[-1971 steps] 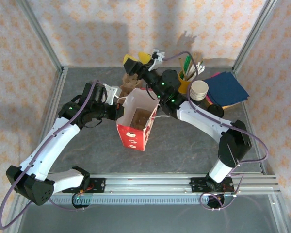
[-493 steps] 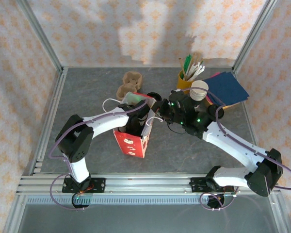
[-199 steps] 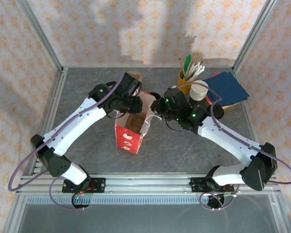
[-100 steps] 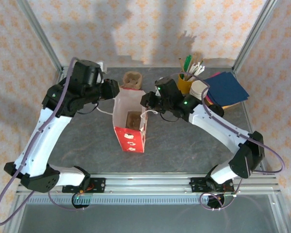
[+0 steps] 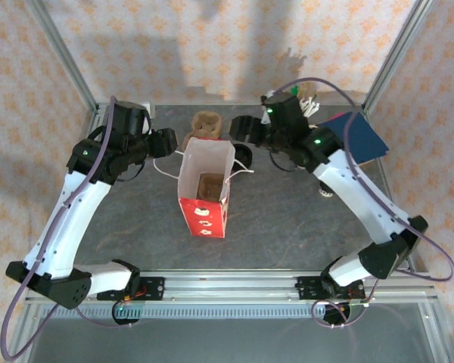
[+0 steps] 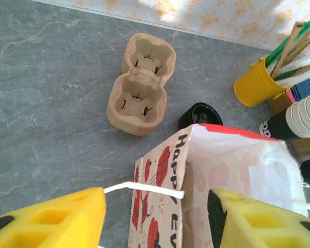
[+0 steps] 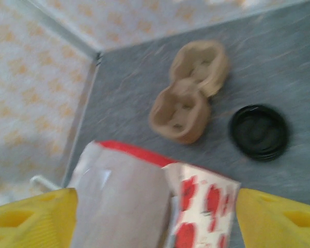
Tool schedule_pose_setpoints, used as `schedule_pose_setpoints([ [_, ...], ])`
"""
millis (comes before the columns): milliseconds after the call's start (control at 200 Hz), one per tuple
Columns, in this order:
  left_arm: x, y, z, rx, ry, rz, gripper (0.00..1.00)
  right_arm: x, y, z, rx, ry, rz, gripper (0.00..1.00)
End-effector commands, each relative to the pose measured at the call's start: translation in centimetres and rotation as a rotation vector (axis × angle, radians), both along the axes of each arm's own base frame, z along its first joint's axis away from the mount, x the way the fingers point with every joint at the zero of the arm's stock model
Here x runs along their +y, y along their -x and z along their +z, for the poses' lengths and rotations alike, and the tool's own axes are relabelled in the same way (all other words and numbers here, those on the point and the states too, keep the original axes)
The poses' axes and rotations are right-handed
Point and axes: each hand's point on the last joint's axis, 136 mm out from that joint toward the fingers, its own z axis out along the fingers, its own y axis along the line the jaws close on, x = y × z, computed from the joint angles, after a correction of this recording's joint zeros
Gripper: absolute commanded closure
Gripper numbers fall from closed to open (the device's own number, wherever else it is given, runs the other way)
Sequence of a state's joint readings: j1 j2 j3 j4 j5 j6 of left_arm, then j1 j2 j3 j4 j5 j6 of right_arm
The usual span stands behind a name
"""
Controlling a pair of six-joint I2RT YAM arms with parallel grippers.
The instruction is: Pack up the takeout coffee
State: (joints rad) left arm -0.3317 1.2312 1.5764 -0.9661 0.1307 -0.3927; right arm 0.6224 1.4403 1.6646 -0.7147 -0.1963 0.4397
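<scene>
behind the paper bag (image 5: 206,185), flat on the table, lies the black lid (image 5: 242,156), with the cardboard cup carrier (image 5: 206,125) a little farther back. at the bag's upper left the left gripper (image 5: 166,141) has its yellow fingers (image 6: 46,219) spread wide, clasping nothing, and the bag's white handle string (image 6: 144,189) hangs loose between them. at the bag's upper right the right gripper (image 5: 238,128) gapes even wider and empty. a dark shape (image 6: 280,128) just right of the bag may be the paper cup on its side; too little shows to tell.
</scene>
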Motion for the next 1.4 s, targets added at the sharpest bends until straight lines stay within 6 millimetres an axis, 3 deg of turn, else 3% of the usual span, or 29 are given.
schedule_pose_setpoints([
  [0,-0.7,-0.2,1.3,-0.111,0.012,-0.072,0.4,-8.1,0.1,0.6,-0.053,0.127,-0.202,0.13],
  [145,-3.3,0.7,-1.0,-0.073,0.105,-0.197,0.41,-16.8,0.5,-1.0,-0.032,0.143,-0.418,0.08],
  [265,-4.5,1.2,-3.6,0.004,0.13,-0.249,0.44,-23.2,1.5,-4.6,0.076,0.158,-0.548,0.05],
  [405,-4.4,1.4,-5.9,0.07,0.107,-0.237,0.47,-28.8,3.0,-10.2,0.237,0.236,-0.663,0.05],
  [490,-3.9,1.3,-6.6,0.071,0.09,-0.208,0.47,-30.7,3.7,-12.2,0.288,0.297,-0.707,0.05],
  [606,-4.5,1.5,-7.6,0.096,0.121,-0.221,0.49,-30.6,3.5,-13.7,0.312,0.309,-0.677,0.07],
  [846,-5.5,1.3,-7.5,0.077,0.228,-0.201,0.58,-30.1,1.8,-17.4,0.424,0.333,-0.588,0.14],
  [1061,-6.6,1.3,-7.0,0.045,0.37,-0.189,0.71,-29.8,0.4,-19.0,0.452,0.332,-0.547,0.2],
  [1396,-7.0,1.5,-7.2,0.053,0.408,-0.159,0.78,-29.8,-1.1,-20.3,0.49,0.395,-0.546,0.22],
])
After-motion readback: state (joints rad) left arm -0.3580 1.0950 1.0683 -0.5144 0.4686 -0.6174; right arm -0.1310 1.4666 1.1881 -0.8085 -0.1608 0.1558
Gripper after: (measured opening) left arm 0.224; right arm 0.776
